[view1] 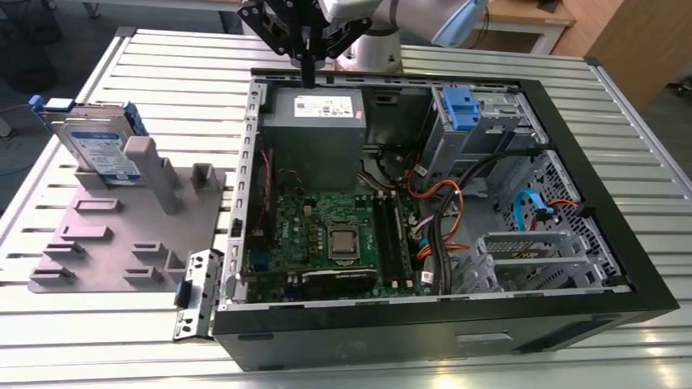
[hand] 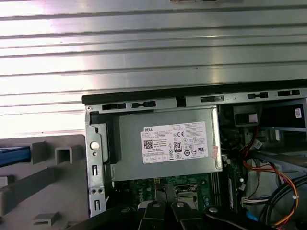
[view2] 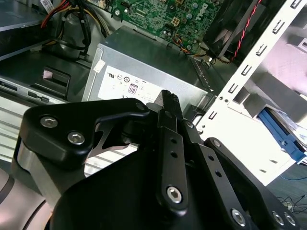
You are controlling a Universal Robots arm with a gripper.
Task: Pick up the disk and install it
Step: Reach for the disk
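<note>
Pincer (view2: 168, 100) pinched narrow, empty, over the grey box (view1: 316, 134) — disk (view1: 103, 150) stands upright in its rack (view1: 119, 235), well apart, likely for easy grasping.

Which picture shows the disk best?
The exterior view: the disk stands upright in the grey holder, label showing. Both wrist views catch a blue sliver at the edge, probably its rail.
</note>
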